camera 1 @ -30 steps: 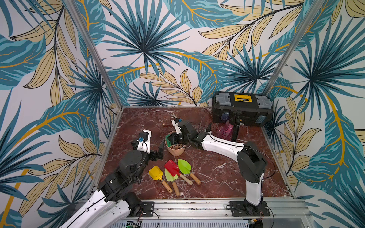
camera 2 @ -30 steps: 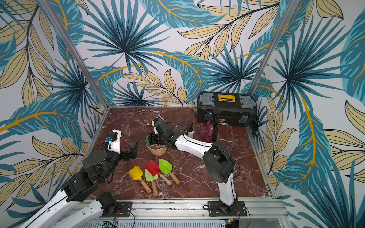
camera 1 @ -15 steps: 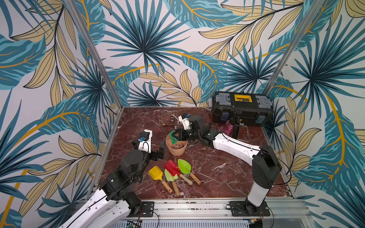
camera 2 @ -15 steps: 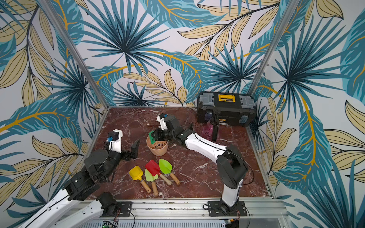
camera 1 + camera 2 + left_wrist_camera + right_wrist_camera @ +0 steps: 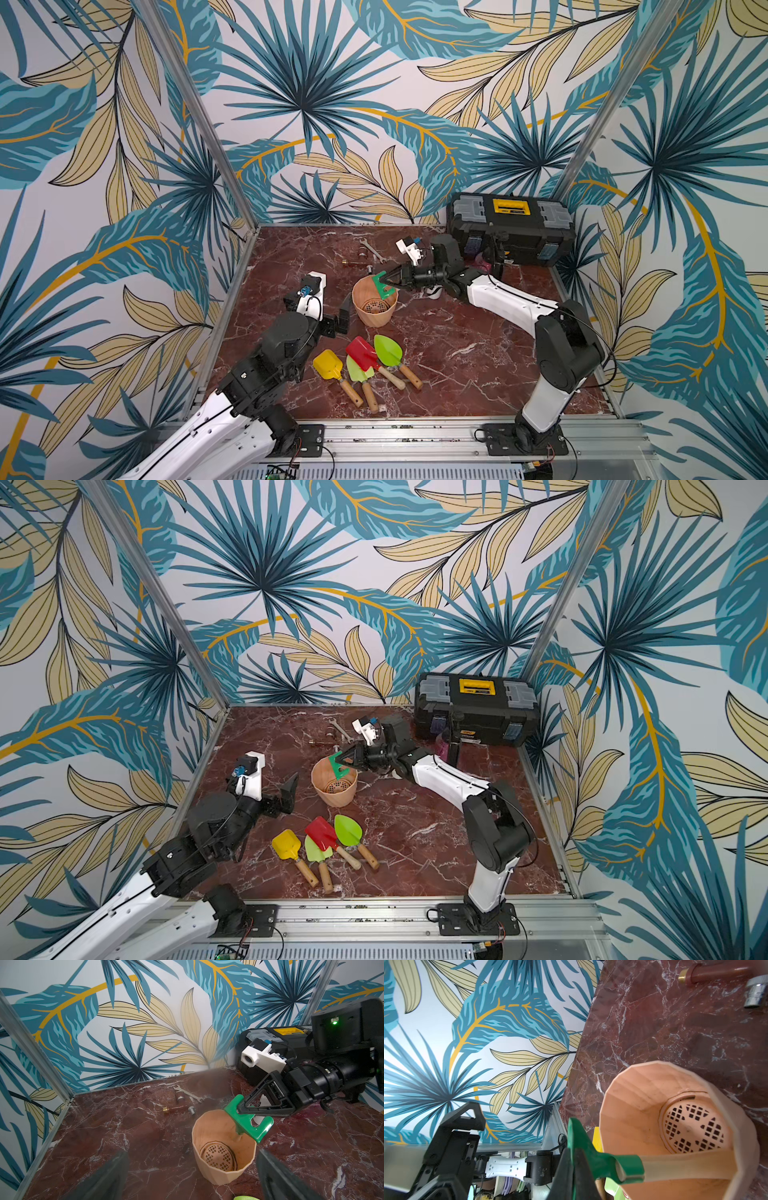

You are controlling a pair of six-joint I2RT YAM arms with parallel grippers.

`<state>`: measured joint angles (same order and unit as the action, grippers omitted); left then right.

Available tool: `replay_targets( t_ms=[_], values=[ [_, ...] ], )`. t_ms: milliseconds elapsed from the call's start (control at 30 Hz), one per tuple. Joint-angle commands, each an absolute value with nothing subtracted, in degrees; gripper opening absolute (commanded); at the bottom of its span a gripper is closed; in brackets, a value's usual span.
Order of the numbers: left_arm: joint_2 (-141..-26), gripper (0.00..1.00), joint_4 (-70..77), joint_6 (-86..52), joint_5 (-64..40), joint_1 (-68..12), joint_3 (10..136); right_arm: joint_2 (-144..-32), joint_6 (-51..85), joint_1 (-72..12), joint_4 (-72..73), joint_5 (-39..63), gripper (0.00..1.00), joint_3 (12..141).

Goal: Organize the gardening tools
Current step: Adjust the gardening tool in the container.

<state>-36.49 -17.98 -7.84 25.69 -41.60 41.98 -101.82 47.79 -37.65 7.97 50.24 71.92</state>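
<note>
In both top views the right gripper point(image 5: 388, 282) is clamped on the head of the dark-green rake point(image 5: 381, 284), which hangs over the far rim of the pot point(image 5: 376, 318) with its handle pointing down inside. The step in hand looks like standing this rake in the pot. The next move probably calls for easing the handle lower and then parting the jaws, so that the rake leans on the rim and does not tip out. The left gripper point(image 5: 284, 798) stands wide open and empty off the pot's left side. The yellow tool point(image 5: 286, 845), the red tool point(image 5: 320, 831) and the two lime-green tools point(image 5: 349, 829) lie together on the table in front of it, well apart from the right fingertips.

From the left wrist, the left fingers point(image 5: 112, 1176) spread to either side of the pot point(image 5: 209, 1167) and touch nothing (ready, I judge, to steady it). Just beyond them the right jaws pinch the rake's green crossbar point(image 5: 249, 1124).

From the right wrist, the closed fingers point(image 5: 571, 1178) grip the green head point(image 5: 591, 1155). The wooden handle point(image 5: 685, 1169) runs from them into the pot, and its tip is hidden, so I cannot tell whether it touches the grated floor.
</note>
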Motion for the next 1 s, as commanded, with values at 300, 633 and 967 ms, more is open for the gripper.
replay_targets(
  t_ms=[300, 633, 967],
  values=[
    [-41.3, 0.87, -11.5, -4.3, 19.4, -41.1, 40.4, -105.6, 52.3, -35.8, 14.9, 61.4, 0.05, 71.8],
    [-49.8, 1.0, 6.0, -3.4, -20.3, -27.0, 35.9, -105.5, 55.0, -35.4, 16.8, 63.7, 0.06, 71.5],
    [-61.9, 0.96, 14.1, 1.4, -31.8, -26.1, 34.6, -103.8, 59.0, -35.3, 20.2, 65.3, 0.06, 71.8]
  ],
)
